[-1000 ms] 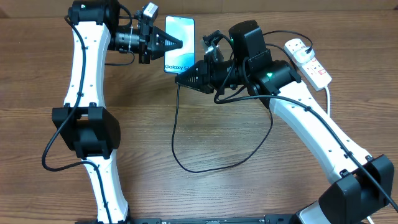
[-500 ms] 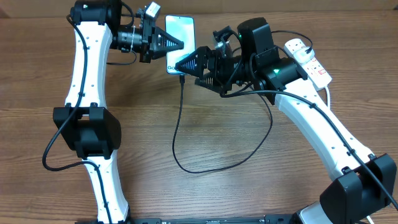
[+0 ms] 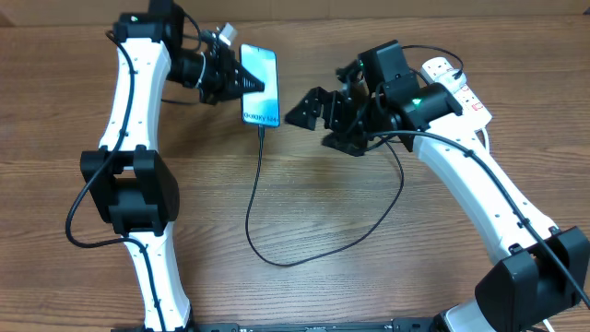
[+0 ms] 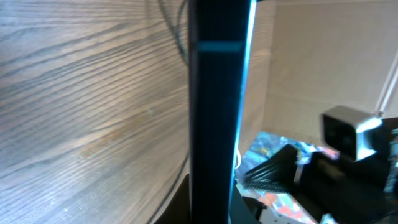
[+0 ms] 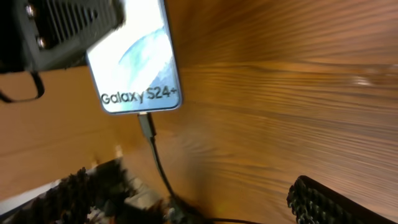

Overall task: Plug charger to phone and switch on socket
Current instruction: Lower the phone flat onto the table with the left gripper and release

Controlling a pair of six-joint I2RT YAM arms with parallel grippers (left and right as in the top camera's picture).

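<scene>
so the phone is at the far side of the table, screen lit with the Galaxy text along its lower edge, and the charger has its connector tip stuck into the port on that bottom edge, the right wrist view shows it clearly. black cable drops toward the near side, loops round and heads off right. left end effector is pinching the phone by its side. right end effector sits just beside the phone, spread wide, holding nothing. socket lies further right at the far side
</scene>
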